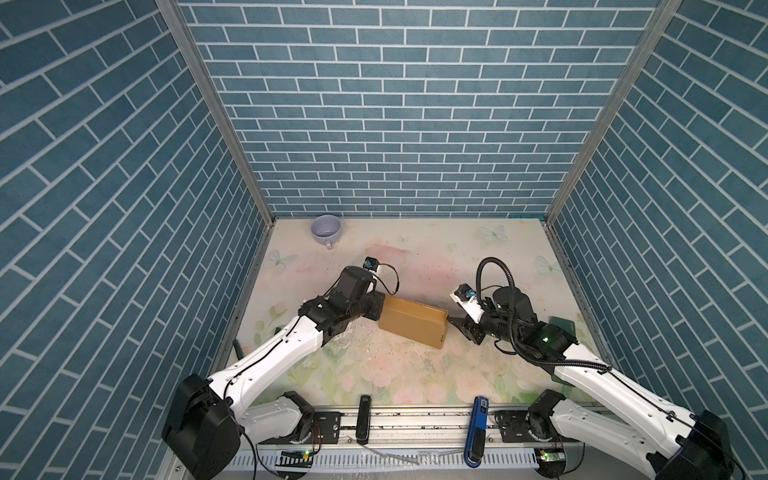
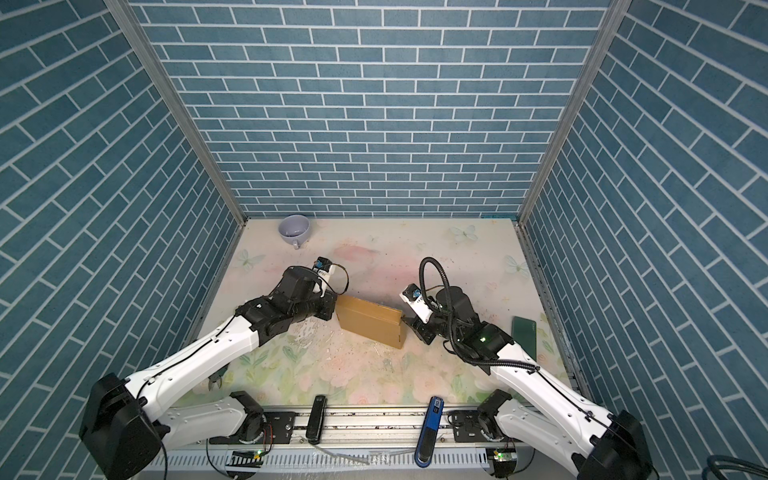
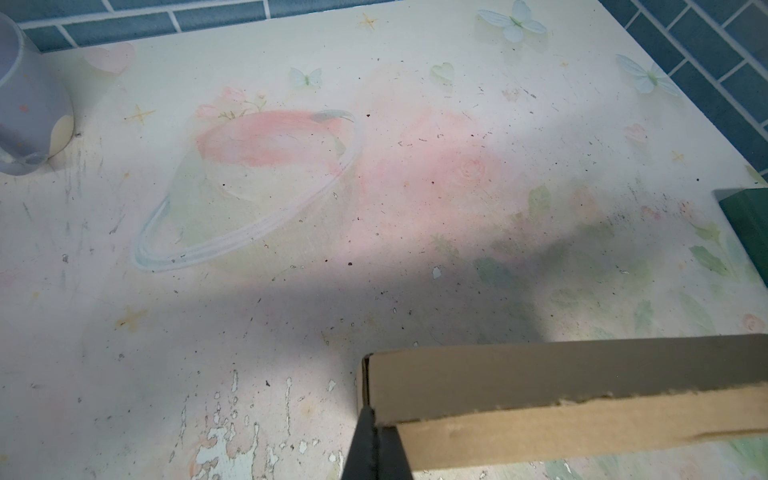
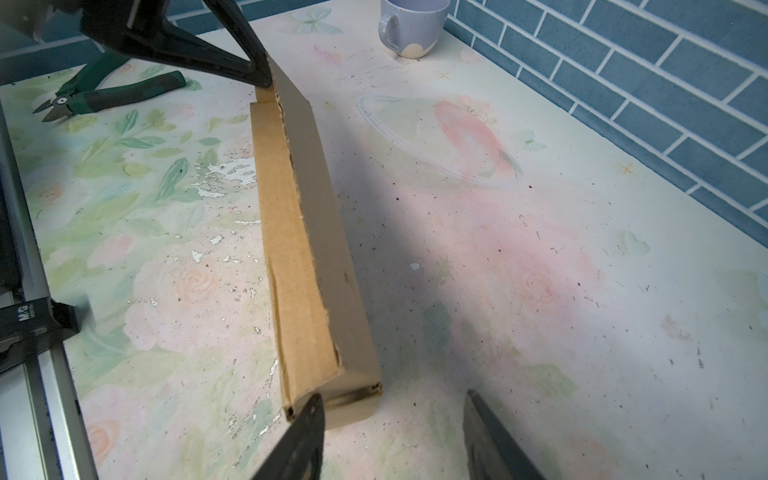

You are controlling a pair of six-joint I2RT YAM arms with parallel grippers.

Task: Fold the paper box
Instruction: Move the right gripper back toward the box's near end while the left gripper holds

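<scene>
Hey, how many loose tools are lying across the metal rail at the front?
2. A black tool lies across the rail left of the middle, and a blue tool right of the middle. Parts of the rail are covered, so more may be hidden.

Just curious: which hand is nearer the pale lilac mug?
Left. The left hand grips the tan cardboard box at the end nearer the pale lilac mug; the right hand is open at the opposite end.
</scene>
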